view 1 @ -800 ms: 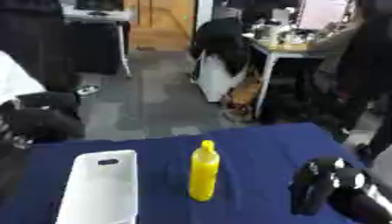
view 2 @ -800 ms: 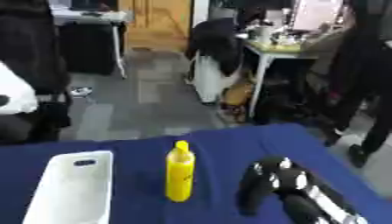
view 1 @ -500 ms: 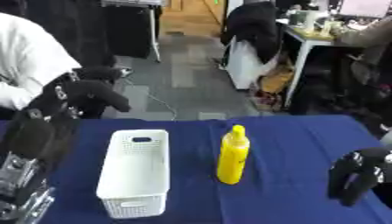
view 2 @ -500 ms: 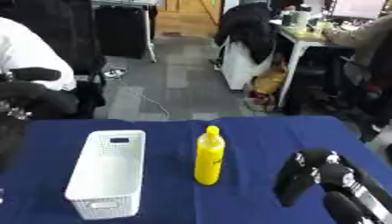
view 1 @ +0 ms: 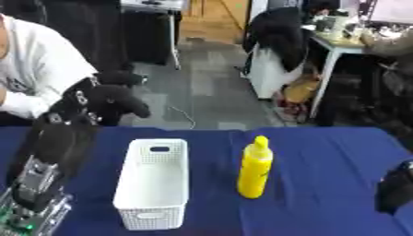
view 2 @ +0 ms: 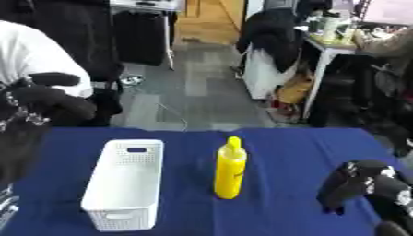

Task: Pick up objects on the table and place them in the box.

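A yellow squeeze bottle [view 2: 229, 168] stands upright on the blue worktop [view 2: 282, 152], just right of the white basket [view 2: 125, 183]. The right hand [view 2: 355, 183], fingers curled and empty, hangs well right of it. The left hand [view 1: 103, 100], mostly open and also empty, is raised at the basket's far left.

Grey floor [view 1: 202, 87], cluttered desk [view 1: 347, 44], wooden door [view 1: 214, 18] beyond.

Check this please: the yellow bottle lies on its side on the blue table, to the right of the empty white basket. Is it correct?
Not quite. The yellow bottle stands upright, not on its side; the right eye view shows this clearly. The rest holds: it is on the blue table, to the right of the empty white basket.
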You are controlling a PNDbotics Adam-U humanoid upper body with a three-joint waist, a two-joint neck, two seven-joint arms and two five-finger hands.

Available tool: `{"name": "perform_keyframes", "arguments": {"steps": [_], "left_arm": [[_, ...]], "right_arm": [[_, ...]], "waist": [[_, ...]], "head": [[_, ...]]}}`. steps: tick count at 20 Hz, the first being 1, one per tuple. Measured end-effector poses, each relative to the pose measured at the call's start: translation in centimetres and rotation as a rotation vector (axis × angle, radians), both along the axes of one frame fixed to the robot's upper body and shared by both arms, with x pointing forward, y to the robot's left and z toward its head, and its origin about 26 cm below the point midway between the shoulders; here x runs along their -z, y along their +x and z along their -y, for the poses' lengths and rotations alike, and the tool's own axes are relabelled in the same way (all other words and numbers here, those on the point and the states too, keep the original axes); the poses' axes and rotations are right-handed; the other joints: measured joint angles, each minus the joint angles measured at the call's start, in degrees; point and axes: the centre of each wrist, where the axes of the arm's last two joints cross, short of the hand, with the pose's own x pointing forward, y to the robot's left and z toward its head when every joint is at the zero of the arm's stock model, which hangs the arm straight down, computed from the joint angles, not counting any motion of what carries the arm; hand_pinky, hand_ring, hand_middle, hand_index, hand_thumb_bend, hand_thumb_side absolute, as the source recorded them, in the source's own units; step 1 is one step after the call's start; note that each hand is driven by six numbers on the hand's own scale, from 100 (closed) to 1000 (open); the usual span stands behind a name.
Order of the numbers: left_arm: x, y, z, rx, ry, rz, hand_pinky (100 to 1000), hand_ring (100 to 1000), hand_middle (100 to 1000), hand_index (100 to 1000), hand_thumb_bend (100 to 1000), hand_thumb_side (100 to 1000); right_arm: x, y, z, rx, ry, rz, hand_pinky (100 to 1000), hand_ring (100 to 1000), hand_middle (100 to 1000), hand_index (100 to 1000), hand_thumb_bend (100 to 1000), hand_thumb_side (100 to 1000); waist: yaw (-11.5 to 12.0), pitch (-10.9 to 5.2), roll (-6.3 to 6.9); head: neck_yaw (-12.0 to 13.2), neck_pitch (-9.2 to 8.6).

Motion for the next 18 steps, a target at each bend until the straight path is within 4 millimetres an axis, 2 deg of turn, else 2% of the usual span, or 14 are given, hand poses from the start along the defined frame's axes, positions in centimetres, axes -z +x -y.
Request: {"name": "perform_keyframes", "arguments": {"steps": [2,3,4,10,13,14,15,16,18], "left_arm": [[0.0,0.0,0.0,-0.001,0.001,-0.001,668,574,809,807,264,993],[0.1,0.0,0.0,-0.002,0.001,-0.002,668,574,809,807,263,994],[0.1,0.0,0.0,-0.002,0.002,-0.004,668,574,810,807,262,994],[0.3,-0.1,-0.1,-0.006,0.016,-0.01,668,573,810,807,260,997],[0.3,-0.1,0.0,-0.001,0.024,-0.013,668,573,811,807,259,997],[0.4,-0.1,0.0,-0.001,0.026,-0.014,668,573,811,807,259,998],[0.4,-0.1,0.0,-0.001,0.027,-0.015,668,573,811,807,259,998],[0.4,-0.1,0.0,-0.001,0.028,-0.015,668,573,811,807,259,998],[0.4,-0.1,0.0,0.0,0.029,-0.015,668,573,811,807,259,997]], "right_arm": [[-0.2,0.0,0.3,0.124,0.057,-0.008,291,464,662,758,427,811],[-0.3,0.0,0.4,0.179,0.073,-0.01,302,474,695,773,350,751],[-0.4,0.0,0.4,0.226,0.082,-0.011,317,487,735,789,445,804],[-0.8,0.1,-0.1,0.387,0.062,-0.04,345,515,778,854,501,816],[-1.3,0.3,-0.4,0.418,0.021,-0.061,448,576,806,879,516,819],[-1.3,0.5,-0.4,0.423,0.008,-0.071,526,630,832,900,540,824],[-1.4,0.7,-0.5,0.426,-0.004,-0.08,534,637,834,901,542,825],[-1.5,1.0,-0.5,0.431,-0.017,-0.09,579,676,843,910,560,831],[-1.6,1.4,-0.4,0.441,-0.049,-0.111,593,686,849,911,553,827]], "waist": [[0.16,-0.01,0.0],[0.17,-0.03,0.0],[0.25,-0.06,0.0],[0.48,-0.1,0.0],[0.51,-0.1,0.01],[0.53,-0.1,0.01],[0.57,-0.11,0.01],[0.64,-0.11,0.01],[0.7,-0.11,0.01]], "head": [[-0.07,-0.26],[-0.21,-0.26],[-0.57,-0.24],[-3.01,0.94],[-3.8,1.62],[-4.03,1.82],[-4.13,1.92],[-4.3,2.02],[-4.55,2.32]]}}
